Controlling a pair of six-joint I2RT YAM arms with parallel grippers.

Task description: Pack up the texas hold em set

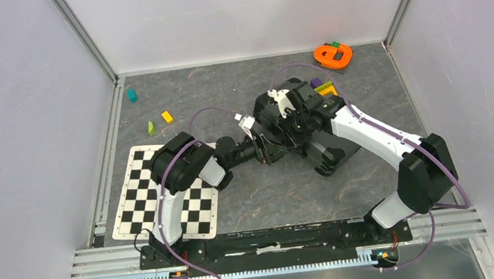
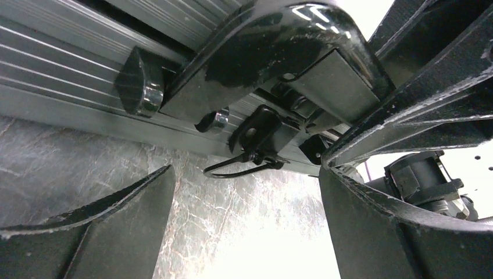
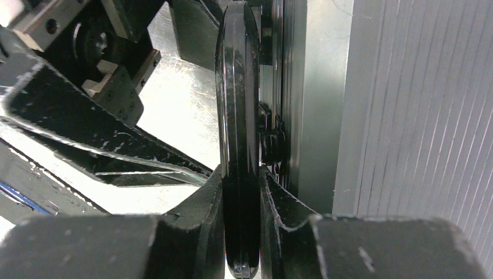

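Lying nearest on the desk (image 1: 265, 200) is the checkered mat (image 1: 139, 194); farther, both arms (image 1: 184, 168) (image 1: 369, 129) hide most of the briefcase (image 1: 330, 156). Only wrist views show the right hand (image 3: 241, 174) clamped on its handle (image 3: 235, 87), left hand (image 2: 247, 174) spread wide, empty. Orange toy (image 1: 333, 54) beyond.

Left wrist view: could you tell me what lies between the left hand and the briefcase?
Between left hand and briefcase: a strip of marbled table and a thin black loop, in the left wrist view.

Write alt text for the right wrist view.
The right gripper is shut on the case's glossy black handle, which runs up the middle of the frame. The case's ribbed metal side fills the right; black parts of the other arm cross the left.
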